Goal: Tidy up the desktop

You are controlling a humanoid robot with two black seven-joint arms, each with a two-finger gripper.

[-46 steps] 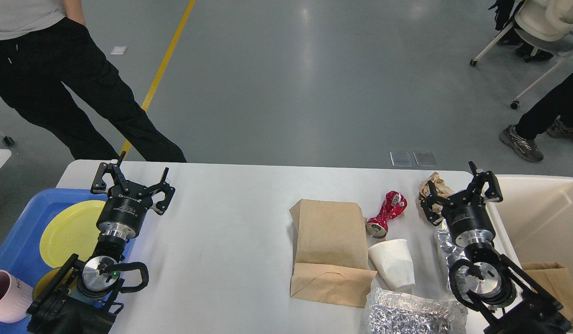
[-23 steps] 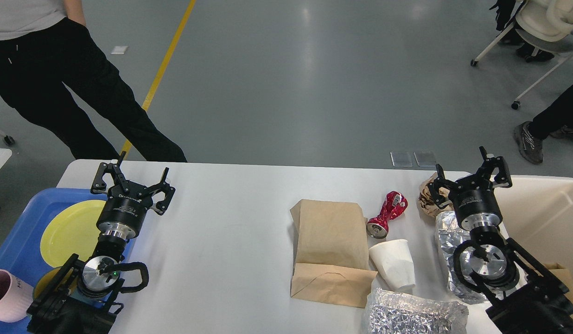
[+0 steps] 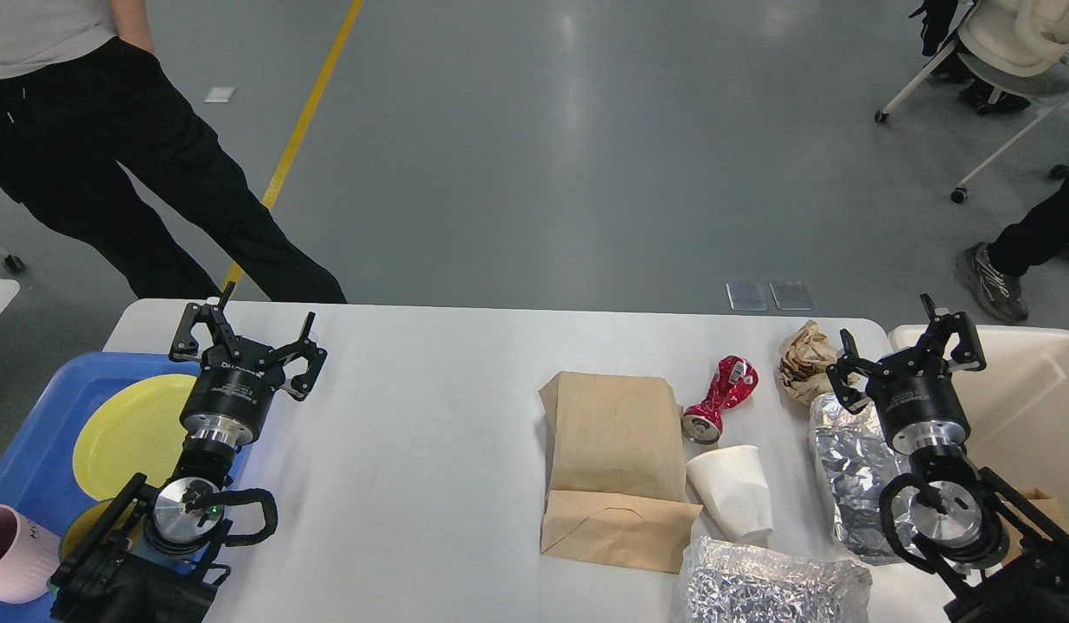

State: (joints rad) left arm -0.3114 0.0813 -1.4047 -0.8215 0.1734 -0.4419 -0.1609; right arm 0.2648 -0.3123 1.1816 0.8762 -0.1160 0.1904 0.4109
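Note:
The white desktop (image 3: 431,433) fills the lower view. On its right half lie a flat brown paper bag (image 3: 617,467), a crushed red can (image 3: 720,396), a tipped white paper cup (image 3: 733,489), a crumpled brown paper ball (image 3: 804,362), and two silver foil wrappers (image 3: 850,472) (image 3: 768,588). My right gripper (image 3: 905,346) hovers open and empty over the table's right edge, just right of the paper ball. My left gripper (image 3: 245,333) stands open and empty near the far left corner.
A blue tray (image 3: 33,441) at the left holds a yellow plate (image 3: 128,433) and a pink mug (image 3: 11,554). A cream bin (image 3: 1019,407) at the right contains a brown bag (image 3: 1053,510). A person (image 3: 111,147) stands behind the left corner.
My right arm has swung rightward from over the paper ball and foil to the table's right edge by the bin, uncovering both. The left arm is still.

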